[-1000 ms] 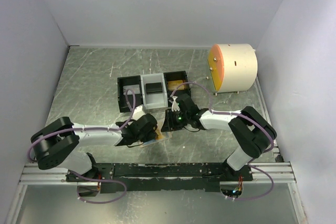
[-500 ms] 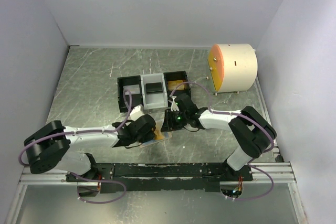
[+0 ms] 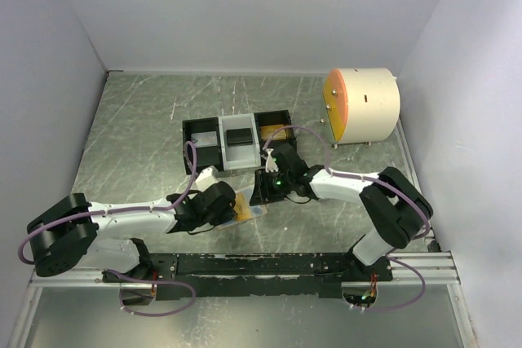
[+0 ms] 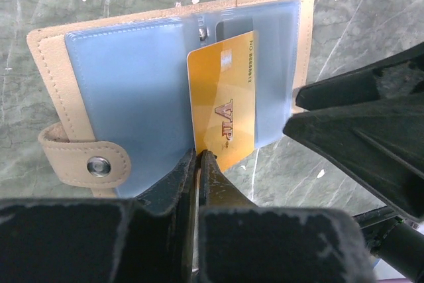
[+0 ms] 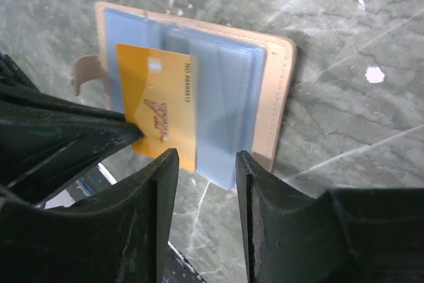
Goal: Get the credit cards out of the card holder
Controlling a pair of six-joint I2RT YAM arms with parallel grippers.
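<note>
Presently, the withdrawal of one card is judged to be the step in hand. The thin bifold card holder (image 4: 119,84), tan outside and pale blue within, is laid open and flat on the grey marbled tabletop (image 4: 371,4), between the two grippers. A rigid gold credit card (image 4: 225,104) is seen partly drawn from a slot beside the fold, its far end tucked under the clear pocket. The left gripper (image 4: 199,160) is pinched tight on the protruding corner of that card, with nothing but the card between its fingers. The right gripper (image 5: 205,157) is spread apart and holds nothing. Its fingers straddle one edge of the holder, but contact cannot be confirmed. The next move calls for a straight pull along the slot, with the holder pinned so that it is not dragged along. A three-compartment black-and-white tray (image 3: 187,146) is noted just beyond.
</note>
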